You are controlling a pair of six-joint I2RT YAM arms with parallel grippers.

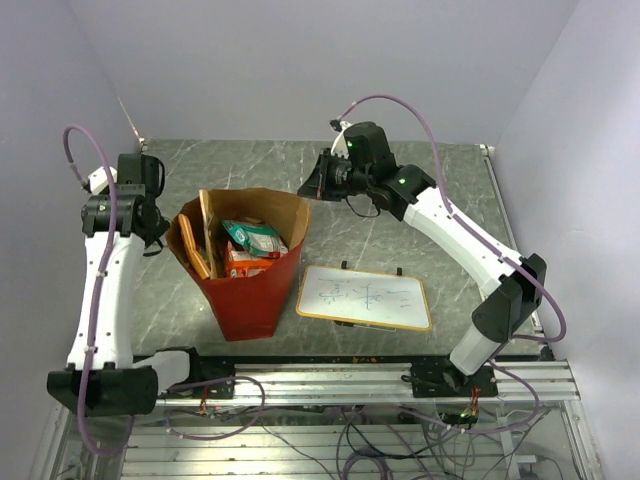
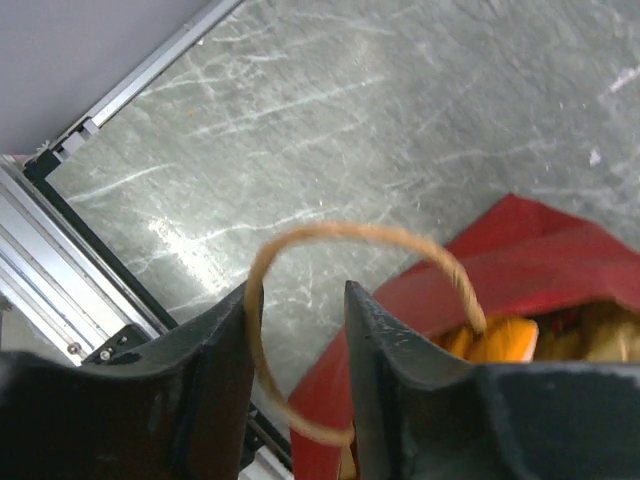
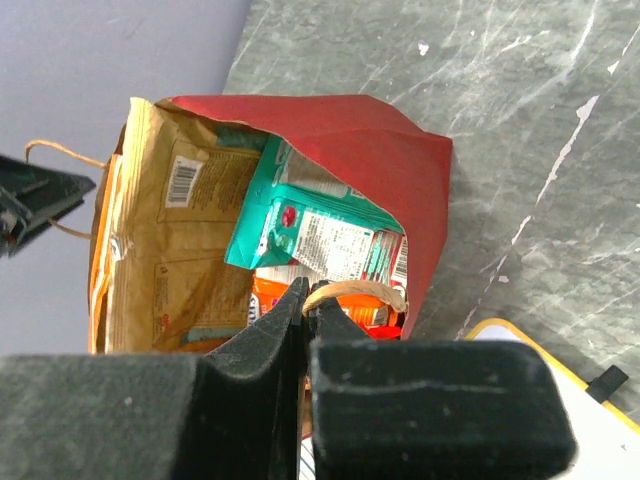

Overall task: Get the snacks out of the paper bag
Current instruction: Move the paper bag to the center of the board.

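Observation:
The red paper bag (image 1: 245, 295) stands open left of centre, kraft inside showing. In it are a large orange-tan chip bag (image 3: 170, 250), a teal packet (image 3: 310, 225) and an orange and red packet (image 3: 270, 298); they also show in the top view, the teal packet (image 1: 250, 237) uppermost. My right gripper (image 3: 308, 295) is at the bag's right rim, shut on its string handle (image 3: 355, 290). My left gripper (image 2: 300, 295) is open at the bag's left rim. The other string handle (image 2: 340, 235) loops across the gap between its jaws, unclamped.
A yellow-framed whiteboard (image 1: 365, 297) lies flat just right of the bag, near the front. Its corner shows in the right wrist view (image 3: 590, 420). The grey marble table (image 1: 411, 154) ends in a metal rail at the left (image 2: 110, 105) and at the front.

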